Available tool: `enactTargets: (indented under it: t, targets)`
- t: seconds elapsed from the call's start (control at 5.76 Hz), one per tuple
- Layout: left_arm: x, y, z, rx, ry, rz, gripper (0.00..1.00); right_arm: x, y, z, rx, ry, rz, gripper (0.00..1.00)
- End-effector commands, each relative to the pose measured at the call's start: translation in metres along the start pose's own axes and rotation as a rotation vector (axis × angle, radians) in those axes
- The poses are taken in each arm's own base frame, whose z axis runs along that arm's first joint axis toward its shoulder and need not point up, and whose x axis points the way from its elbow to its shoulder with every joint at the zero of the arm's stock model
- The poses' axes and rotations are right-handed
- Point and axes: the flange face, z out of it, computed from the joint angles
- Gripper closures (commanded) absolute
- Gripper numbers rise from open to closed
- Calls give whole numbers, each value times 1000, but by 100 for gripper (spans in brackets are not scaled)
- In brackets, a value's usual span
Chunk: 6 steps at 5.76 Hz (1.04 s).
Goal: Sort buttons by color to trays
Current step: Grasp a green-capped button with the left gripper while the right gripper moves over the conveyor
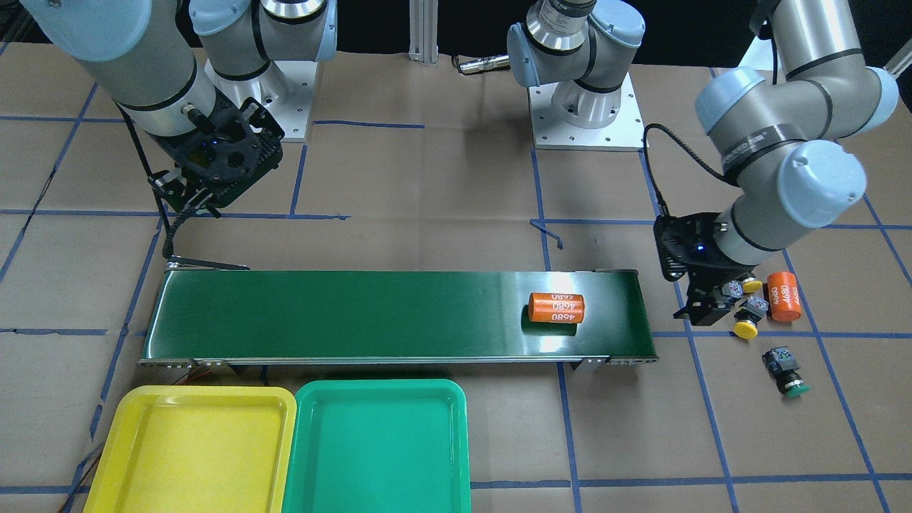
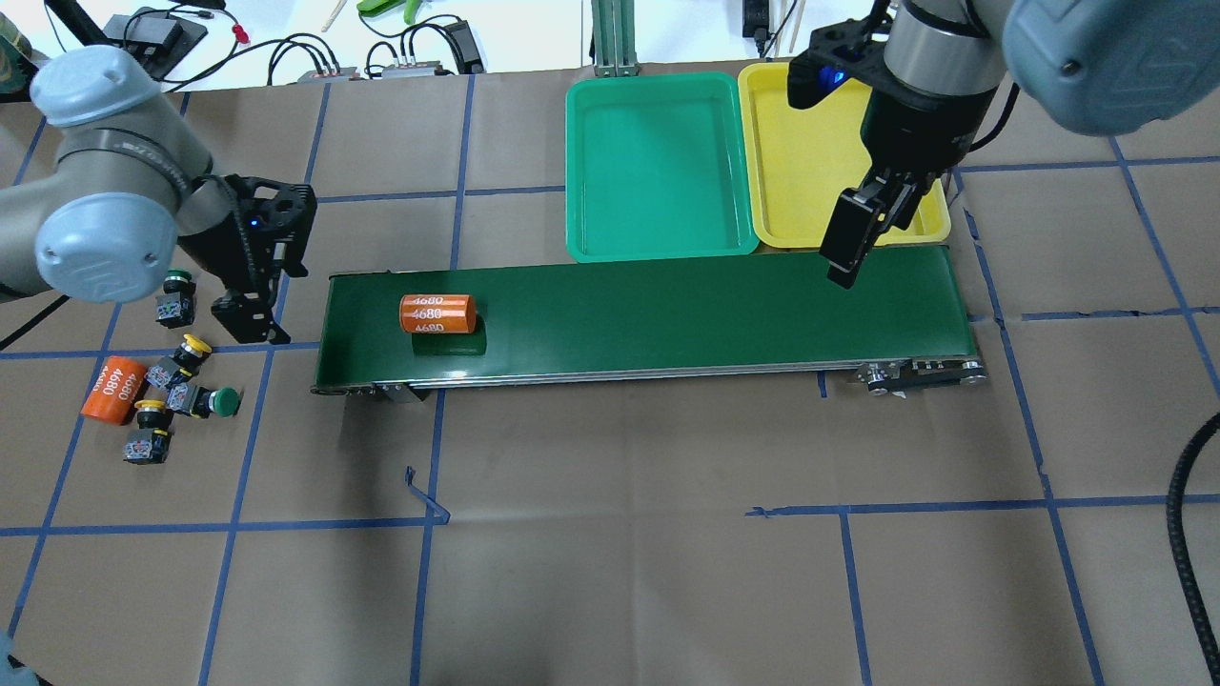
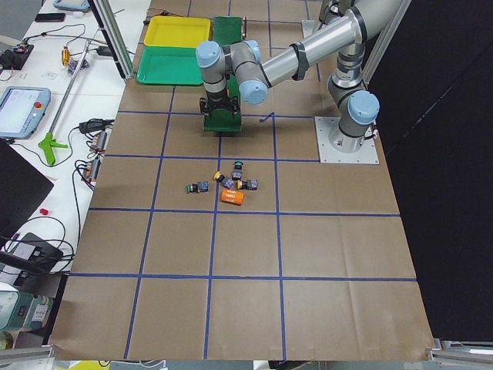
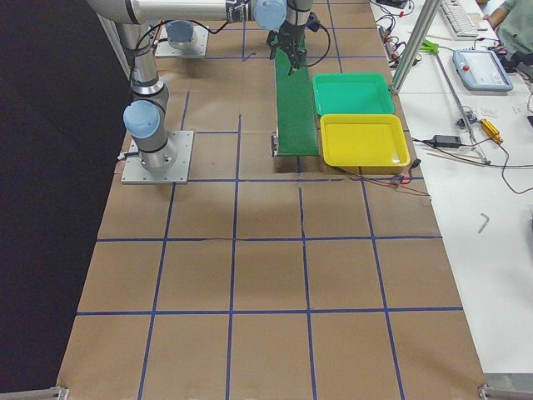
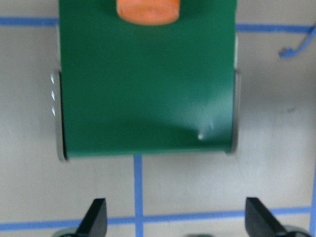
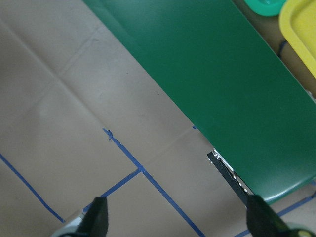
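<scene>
Four buttons lie on the paper left of the belt in the overhead view: a green one (image 2: 174, 293), a yellow one (image 2: 187, 354), a green one (image 2: 212, 401) and a yellow one (image 2: 147, 431). My left gripper (image 2: 250, 322) is open and empty above the table, between these buttons and the belt's end; its wrist view (image 5: 176, 219) shows the fingers wide apart. My right gripper (image 2: 843, 262) is open and empty over the belt's other end, next to the yellow tray (image 2: 801, 162). The green tray (image 2: 658, 162) stands beside it. Both trays hold nothing.
A long dark-green conveyor belt (image 2: 667, 305) runs across the table. One orange "4680" cylinder (image 2: 437, 313) lies on it near my left gripper. A second one (image 2: 113, 389) lies on the paper among the buttons. Cables and tools lie beyond the table's far edge.
</scene>
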Motion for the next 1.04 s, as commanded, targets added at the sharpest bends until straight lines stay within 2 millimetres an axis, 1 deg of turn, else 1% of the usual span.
enactTargets:
  t: [0.0,0.17,0.35,0.52,0.69,0.87]
  targets:
    - [41,86,26,-18,66,70,3,-36,-29,11,-3,26,-417,0]
    - [51,103,53,-33,30,107,3,-41,-39,23,-11,35,-465,0]
    - [62,102,80,-41,17,117,3,-45,-49,30,31,129,-603,0]
    - [73,120,94,-3,26,91,3,-43,-52,35,82,229,-632,0]
    - [64,120,109,9,-8,98,3,-45,-48,36,74,230,-630,0]
    - [60,121,114,12,-17,100,4,-43,-47,37,49,239,-627,0]
